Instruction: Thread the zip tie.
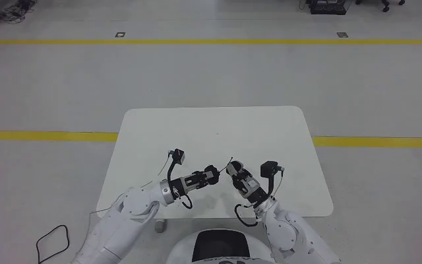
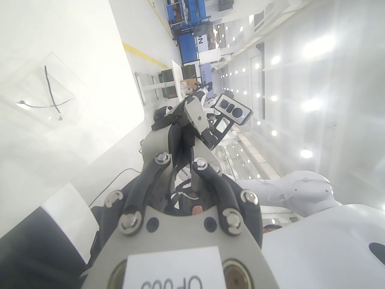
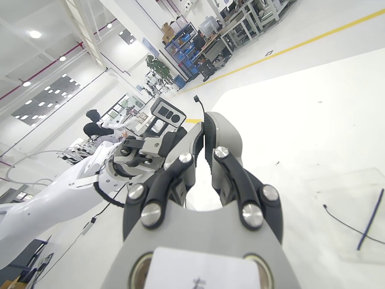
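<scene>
Status: zip tie (image 3: pixel 197 99) clamped in your right gripper (image 3: pixel 204 130).
The tie's head is protruding just past the pinching tips (over the table (image 1: pixel 264 125)); your left gripper (image 2: pixel 180 142) is sitting closed, just beside.

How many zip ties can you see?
3. One zip tie sticks out of the right gripper. A thin black tie and a blue tie lie crossed on the clear sheet. More could be hidden.
</scene>
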